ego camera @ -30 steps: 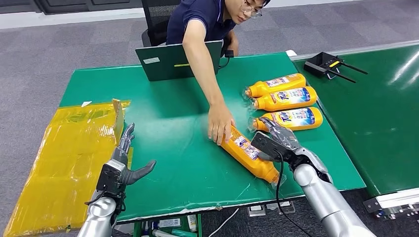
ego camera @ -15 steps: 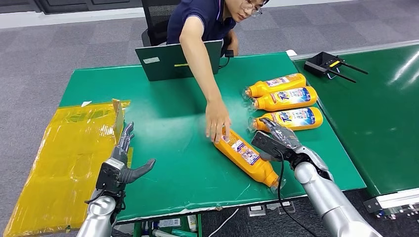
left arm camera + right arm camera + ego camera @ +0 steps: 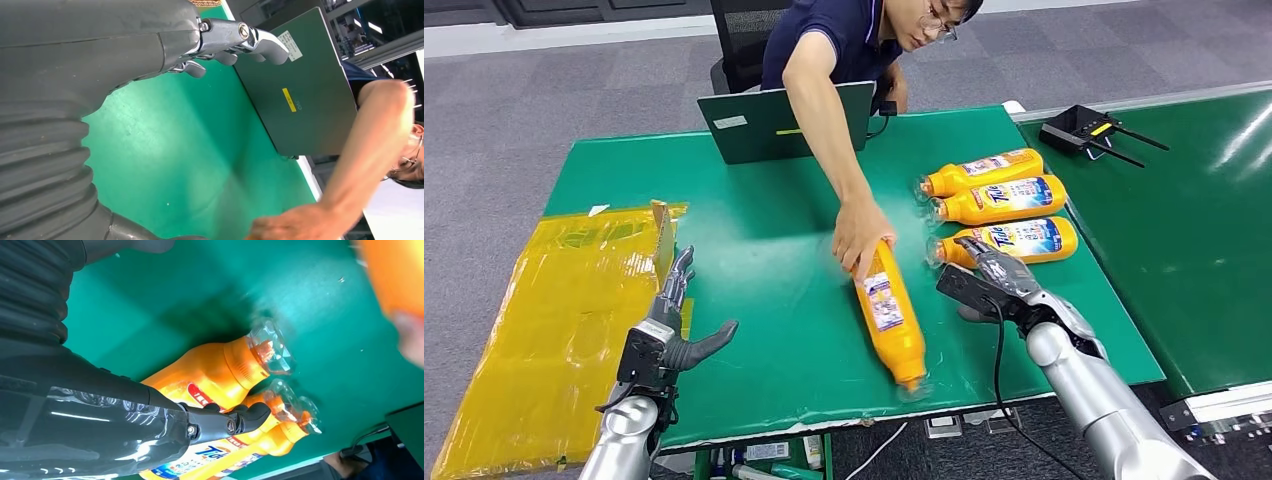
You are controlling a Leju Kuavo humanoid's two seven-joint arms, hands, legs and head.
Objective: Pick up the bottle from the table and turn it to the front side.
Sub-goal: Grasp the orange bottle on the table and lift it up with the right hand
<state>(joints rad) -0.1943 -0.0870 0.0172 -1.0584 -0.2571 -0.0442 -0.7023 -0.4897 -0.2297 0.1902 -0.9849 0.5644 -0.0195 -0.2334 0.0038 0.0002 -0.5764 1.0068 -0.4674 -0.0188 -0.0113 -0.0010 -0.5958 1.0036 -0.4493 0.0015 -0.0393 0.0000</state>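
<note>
An orange bottle (image 3: 887, 311) lies on its side near the front of the green table (image 3: 764, 230), back label up, clear cap toward the front edge. A person's hand (image 3: 859, 235) rests on its base end. My right hand (image 3: 984, 275) hovers open just right of this bottle, holding nothing. Three more orange bottles (image 3: 999, 205) lie in a row at the right, two with front labels up, the farthest with its back label up; they appear close by in the right wrist view (image 3: 220, 375). My left hand (image 3: 669, 325) stands open at the table's left front, fingers apart (image 3: 240, 42).
A dark green laptop (image 3: 784, 120) stands at the back of the table, with a seated person (image 3: 844, 40) behind it. A yellow plastic-wrapped sheet (image 3: 554, 320) covers the left edge. A black device (image 3: 1084, 128) sits on the neighbouring green table (image 3: 1194, 230) at the right.
The person's hand has swung the near bottle so it now points toward the front edge, further from my right hand. Both my hands have stayed roughly in place.
</note>
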